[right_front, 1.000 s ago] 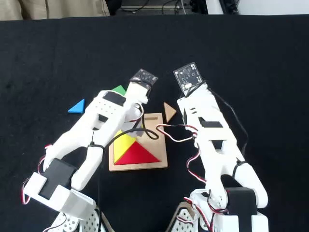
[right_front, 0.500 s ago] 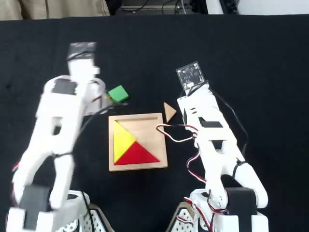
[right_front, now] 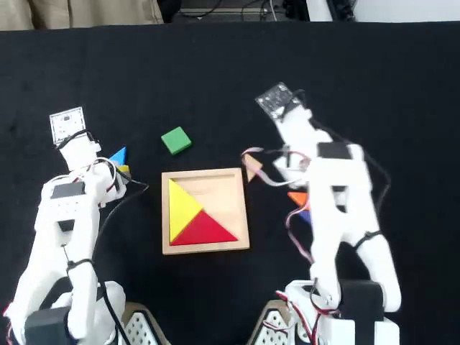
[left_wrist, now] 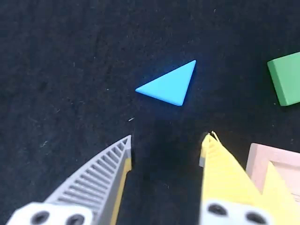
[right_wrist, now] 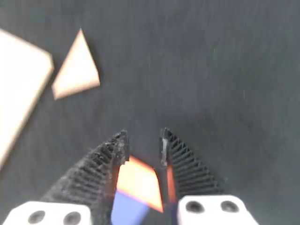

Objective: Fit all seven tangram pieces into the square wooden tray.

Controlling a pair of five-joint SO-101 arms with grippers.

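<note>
Left end effector point(left_wrist: 168, 140) is held with fingers apart over the table point(right_front: 374, 86), near one blue triangle point(left_wrist: 168, 84). The right end effector point(right_wrist: 143, 138) is parted narrowly and grips nothing; one orange piece point(right_wrist: 138, 183) and one violet-blue piece point(right_wrist: 126, 208) are seen between its fingers. Seven pieces are counted. One yellow triangle point(right_front: 181, 205) and one red triangle point(right_front: 205, 230) are seated in the single wooden tray point(right_front: 205, 249), the rest of whose floor is bare. One green square point(right_front: 176, 140) lies apart, and one tan triangle point(right_front: 253, 167) lies just beside a tray corner.
</note>
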